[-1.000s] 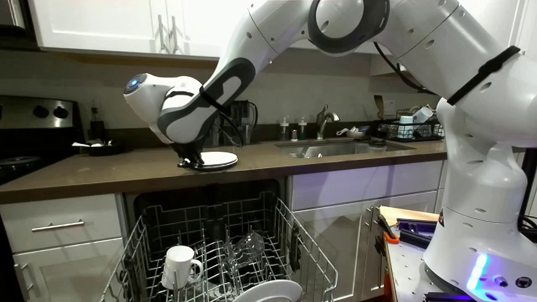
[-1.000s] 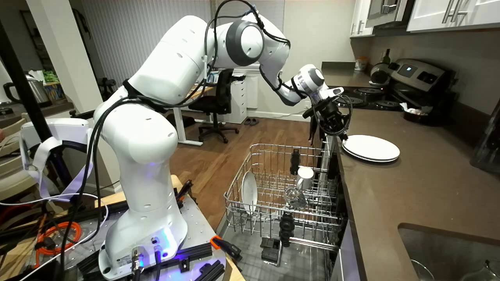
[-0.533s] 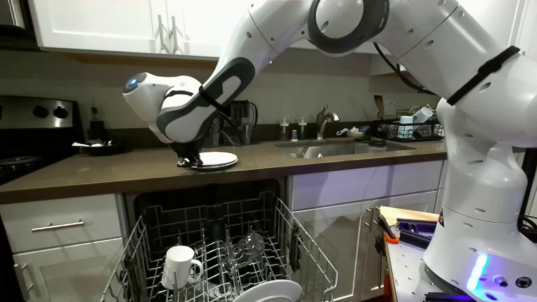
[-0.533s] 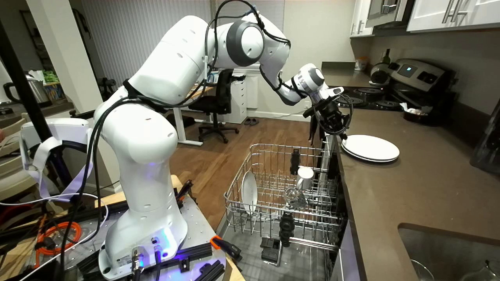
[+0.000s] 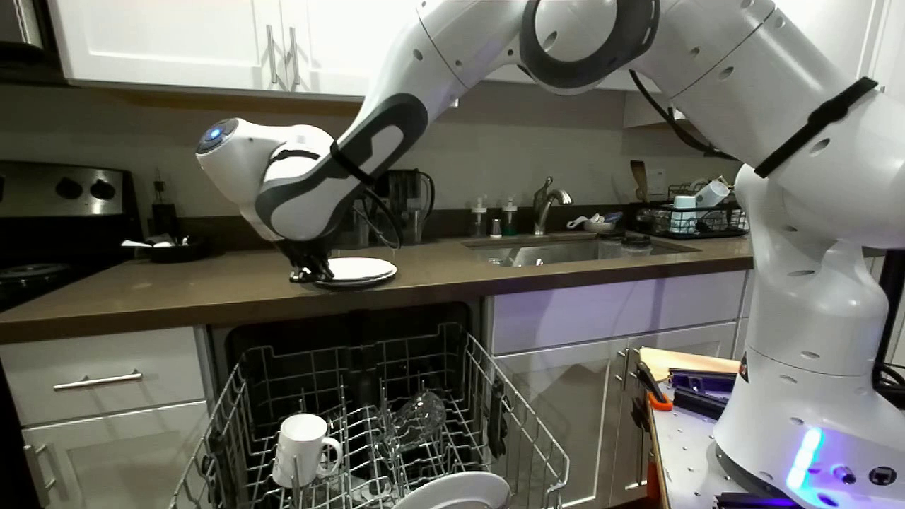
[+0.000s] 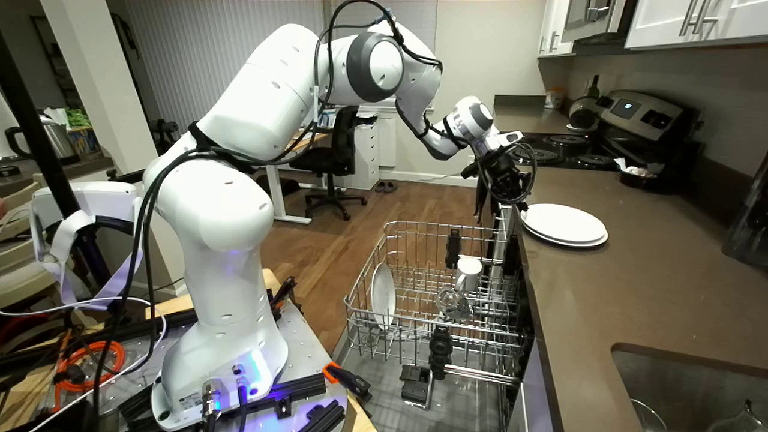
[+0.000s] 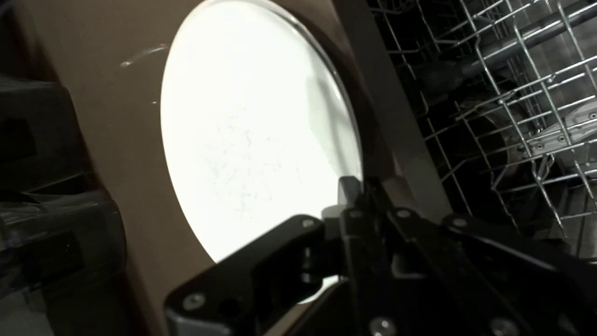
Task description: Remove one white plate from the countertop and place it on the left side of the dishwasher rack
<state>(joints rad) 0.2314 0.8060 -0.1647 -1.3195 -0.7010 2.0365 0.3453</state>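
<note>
The white plate (image 5: 359, 268) lies nearly flat at the front edge of the brown countertop (image 5: 177, 293), in both exterior views (image 6: 564, 224). A second rim shows under it; it is another plate. In the wrist view the plate (image 7: 247, 121) fills the middle. My gripper (image 7: 363, 193) is shut on its rim, one finger above and one below; the lower finger is mostly hidden. The gripper also shows at the plate's edge in both exterior views (image 5: 311, 273) (image 6: 523, 207). The dishwasher rack (image 6: 414, 222) is pulled out below the counter.
The rack holds a white mug (image 5: 300, 449), a clear glass (image 5: 422, 417) and another white plate (image 6: 383, 294) standing upright. The stove (image 6: 558, 150) is at one end of the counter, the sink (image 5: 565, 251) at the other. Upper cabinets (image 5: 177, 42) hang above.
In the last half second my gripper and the plate have shifted together a little along the counter toward the stove. Before that they hardly moved. The rack's contents are unchanged.
</note>
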